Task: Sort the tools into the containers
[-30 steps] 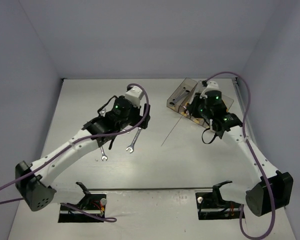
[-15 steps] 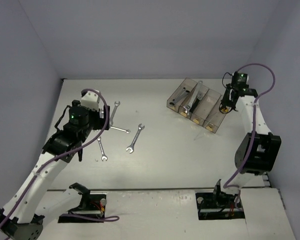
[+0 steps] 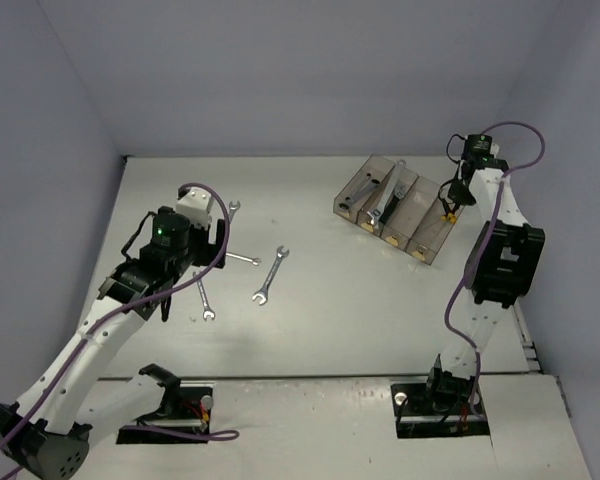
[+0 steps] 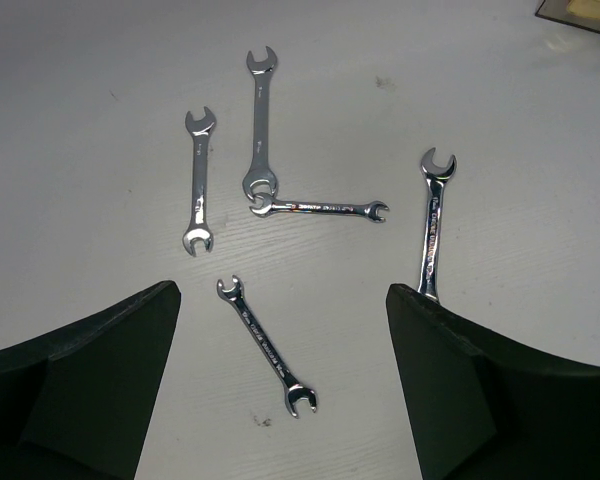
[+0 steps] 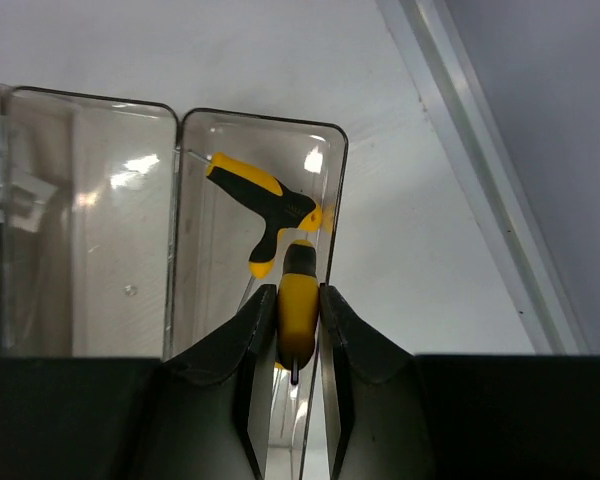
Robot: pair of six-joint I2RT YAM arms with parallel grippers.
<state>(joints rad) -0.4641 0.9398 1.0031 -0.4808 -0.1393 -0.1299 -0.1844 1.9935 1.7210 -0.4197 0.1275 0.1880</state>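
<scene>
Several silver wrenches lie loose on the white table, among them a short one (image 4: 266, 345) nearest my fingers, a long one (image 4: 261, 120) and one at the right (image 4: 432, 225). In the top view they lie at centre left (image 3: 270, 276). My left gripper (image 4: 280, 400) (image 3: 202, 248) hovers over them, open and empty. Four joined smoky bins (image 3: 390, 205) stand at the back right, and a wrench (image 3: 384, 196) pokes out of one. My right gripper (image 5: 298, 320) (image 3: 450, 203) is shut on a yellow-and-black driver (image 5: 299, 300) over the rightmost bin (image 5: 260, 115). A second driver (image 5: 265, 205) lies in that bin.
The table's raised right edge rail (image 5: 480, 170) runs close beside the rightmost bin. Grey-blue walls enclose the table at the back and on both sides. The neighbouring bin (image 5: 90, 95) is at the left of the right wrist view.
The left arm has moved left over the wrenches and then shifted slightly right. The right arm has swung out to the far right end of the bins.
</scene>
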